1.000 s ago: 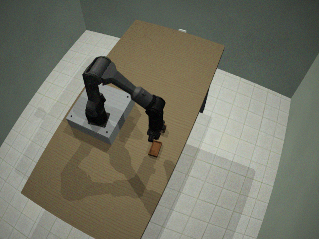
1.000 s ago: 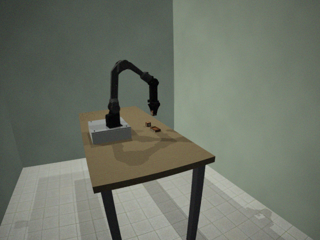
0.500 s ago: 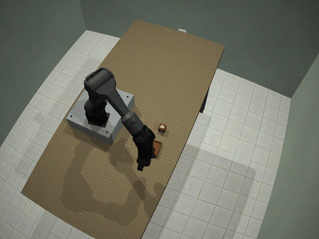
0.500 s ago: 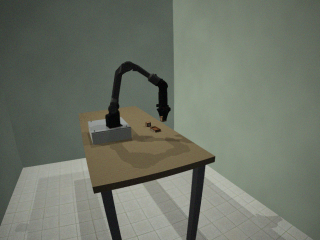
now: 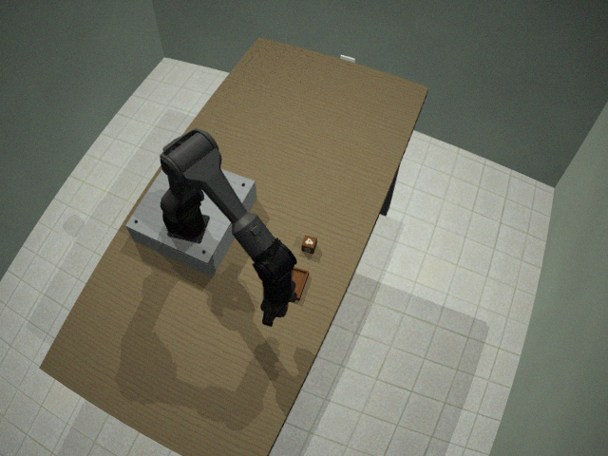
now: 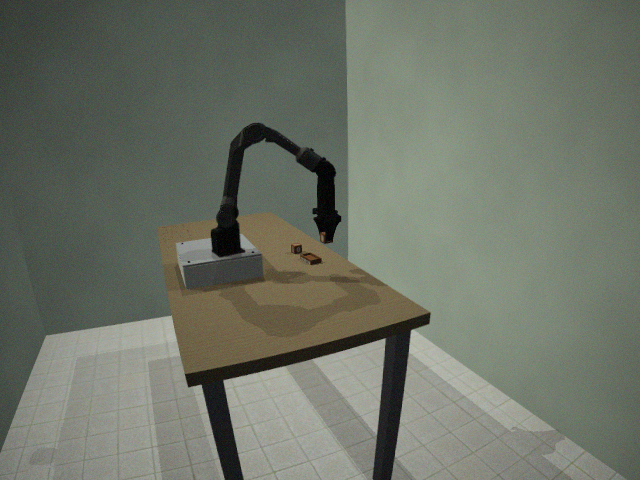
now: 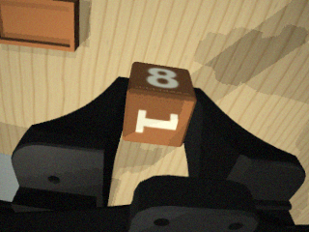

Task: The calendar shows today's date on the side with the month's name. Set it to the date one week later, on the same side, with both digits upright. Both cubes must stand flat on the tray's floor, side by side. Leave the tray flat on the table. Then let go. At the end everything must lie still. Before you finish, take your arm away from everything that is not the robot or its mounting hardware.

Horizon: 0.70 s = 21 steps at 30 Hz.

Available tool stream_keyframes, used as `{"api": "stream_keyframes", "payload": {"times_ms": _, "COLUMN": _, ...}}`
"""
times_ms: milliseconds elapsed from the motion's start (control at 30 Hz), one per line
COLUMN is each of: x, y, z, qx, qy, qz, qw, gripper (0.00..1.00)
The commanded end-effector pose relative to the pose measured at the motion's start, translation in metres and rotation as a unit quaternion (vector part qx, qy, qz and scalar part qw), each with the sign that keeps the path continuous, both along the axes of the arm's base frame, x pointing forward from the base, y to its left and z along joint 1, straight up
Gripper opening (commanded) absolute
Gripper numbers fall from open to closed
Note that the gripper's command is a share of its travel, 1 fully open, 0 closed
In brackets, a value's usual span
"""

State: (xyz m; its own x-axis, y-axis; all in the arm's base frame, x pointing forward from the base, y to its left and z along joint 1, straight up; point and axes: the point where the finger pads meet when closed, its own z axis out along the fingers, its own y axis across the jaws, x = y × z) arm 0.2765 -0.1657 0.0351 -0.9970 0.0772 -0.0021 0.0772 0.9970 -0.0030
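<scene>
My gripper (image 7: pixel 156 98) is shut on an orange-brown digit cube (image 7: pixel 160 103) and holds it high above the table. In the wrist view the cube shows an 8 on its far face and a sideways 1 on the face toward the camera. The cube also shows at the fingertips in the exterior view (image 6: pixel 326 237). The brown tray (image 5: pixel 298 283) lies flat on the table, partly hidden by my arm; it holds no cube and sits at the upper left of the wrist view (image 7: pixel 38 21). A second cube (image 5: pixel 309 243) stands on the table beside the tray, a white digit on top.
The arm's grey base block (image 5: pixel 194 223) stands at the table's left side. The tray and loose cube lie close to the table's right edge (image 5: pixel 363 255). A small white object (image 5: pixel 348 58) sits at the far edge.
</scene>
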Motion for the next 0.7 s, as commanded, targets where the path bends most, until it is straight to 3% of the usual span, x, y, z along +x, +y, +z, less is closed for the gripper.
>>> {"api": "stream_keyframes", "payload": {"times_ms": 0, "x": 0.000, "y": 0.001, "z": -0.003, "qx": 0.001, "qy": 0.001, "qz": 0.000, "qw": 1.000, "gripper": 0.36}}
{"api": "stream_keyframes", "payload": {"times_ms": 233, "x": 0.000, "y": 0.001, "z": -0.013, "qx": 0.001, "qy": 0.001, "qz": 0.000, "qw": 1.000, "gripper": 0.36}}
{"api": "stream_keyframes", "payload": {"times_ms": 567, "x": 0.000, "y": 0.000, "z": -0.057, "qx": 0.001, "qy": 0.001, "qz": 0.000, "qw": 1.000, "gripper": 0.36}}
{"api": "stream_keyframes", "payload": {"times_ms": 667, "x": 0.000, "y": 0.000, "z": -0.062, "qx": 0.001, "qy": 0.001, "qz": 0.000, "qw": 1.000, "gripper": 0.36}}
